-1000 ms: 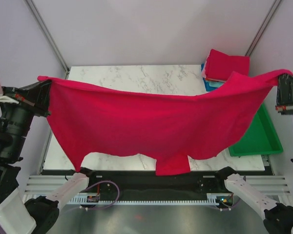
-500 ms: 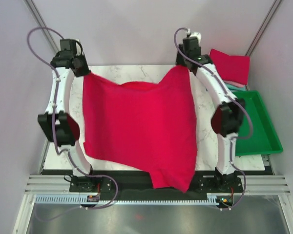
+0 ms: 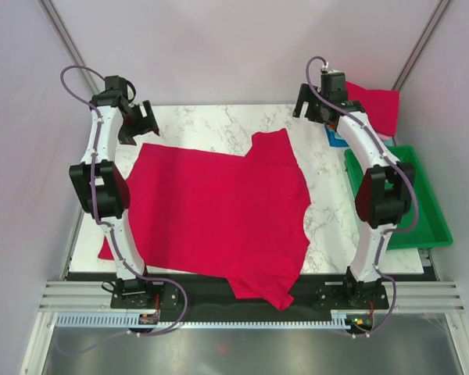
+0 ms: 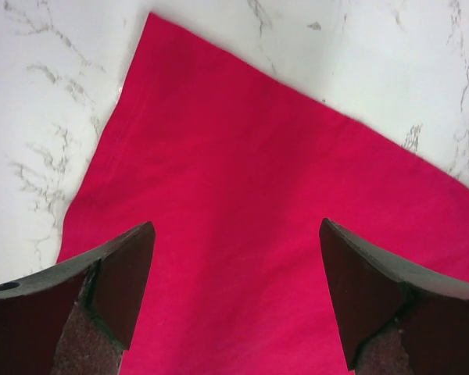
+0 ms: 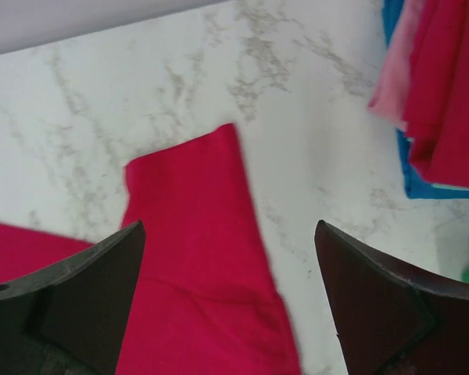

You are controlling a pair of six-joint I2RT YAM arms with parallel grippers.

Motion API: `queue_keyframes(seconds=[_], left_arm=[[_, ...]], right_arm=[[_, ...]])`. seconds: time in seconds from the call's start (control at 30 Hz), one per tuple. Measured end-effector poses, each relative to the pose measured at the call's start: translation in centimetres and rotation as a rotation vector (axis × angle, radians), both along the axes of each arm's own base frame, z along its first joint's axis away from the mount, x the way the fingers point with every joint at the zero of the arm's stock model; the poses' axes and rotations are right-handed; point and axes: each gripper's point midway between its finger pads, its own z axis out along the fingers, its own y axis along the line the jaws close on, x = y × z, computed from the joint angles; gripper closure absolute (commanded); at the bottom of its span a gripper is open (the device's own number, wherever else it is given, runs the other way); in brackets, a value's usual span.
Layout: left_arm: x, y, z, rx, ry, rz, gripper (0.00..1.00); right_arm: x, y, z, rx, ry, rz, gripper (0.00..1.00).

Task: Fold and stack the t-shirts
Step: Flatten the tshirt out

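A crimson t-shirt (image 3: 219,211) lies spread out on the marble table (image 3: 211,121), with one part hanging over the near edge. My left gripper (image 3: 144,117) hovers open above its far left corner; in the left wrist view the red cloth (image 4: 242,156) lies below the left gripper (image 4: 236,225), with nothing between the fingers. My right gripper (image 3: 309,105) is open above the far right sleeve (image 5: 195,203), and the right gripper (image 5: 230,225) is empty. A stack of folded t-shirts (image 3: 375,105) sits at the far right, red on top, with pink (image 5: 391,86) and blue (image 5: 422,183) below.
A green plastic tray (image 3: 422,211) stands along the table's right edge, just in front of the folded stack. Bare marble shows along the far edge and to the right of the spread shirt. Both arms reach along the table's left and right sides.
Both grippers have opened and let go of the red shirt. It went from hanging stretched in the air to lying flat on the table, and the grippers now hover over its far corners.
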Motion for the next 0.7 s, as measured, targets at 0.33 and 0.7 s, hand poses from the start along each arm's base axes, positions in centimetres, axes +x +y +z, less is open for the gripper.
queue_keyframes(seconds=[0.33,0.7], left_arm=[[-5.2,-0.5,-3.7,-0.018,0.074,0.065,0.11],[-3.7,-0.4,-10.5,-0.053,0.182,0.096,0.13]], right_arm=[[-12.0,12.2,-6.1,0.044,0.149,0.275,0.02],[-10.2,9.2,-15.2,0.012,0.341,0.166,0.02]])
